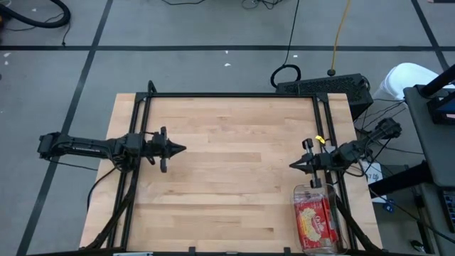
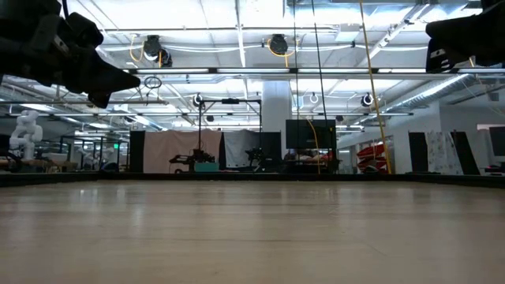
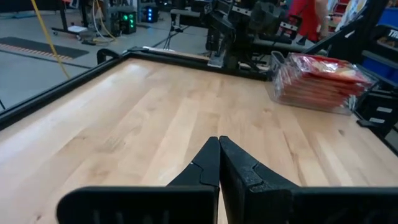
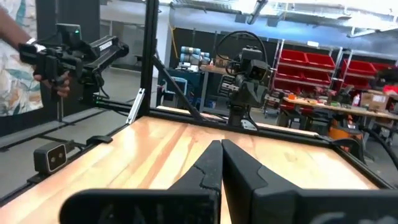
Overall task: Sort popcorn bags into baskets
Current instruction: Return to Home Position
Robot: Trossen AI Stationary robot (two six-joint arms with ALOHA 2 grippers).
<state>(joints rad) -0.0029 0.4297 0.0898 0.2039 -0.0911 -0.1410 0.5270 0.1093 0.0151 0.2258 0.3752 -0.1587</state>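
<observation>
The clear plastic basket point(image 1: 315, 224) stands at the table's near right corner and holds a stack of red popcorn bags point(image 1: 316, 219) lying flat, popcorn picture up. The left wrist view shows the basket point(image 3: 292, 93) and the bags point(image 3: 323, 74) too. My left gripper point(image 1: 183, 149) hovers shut above the table's left-middle, pointing right. My right gripper point(image 1: 291, 166) hovers shut above the right side, pointing left, just beyond the basket's far end. Neither touches anything.
A black metal frame point(image 1: 234, 95) runs along the table's edges. The bare wooden tabletop point(image 1: 234, 178) lies between the two grippers. A person in a patterned shirt point(image 4: 15, 62) stands beyond the table's near edge. A small grey camera box point(image 4: 51, 157) sits at that edge.
</observation>
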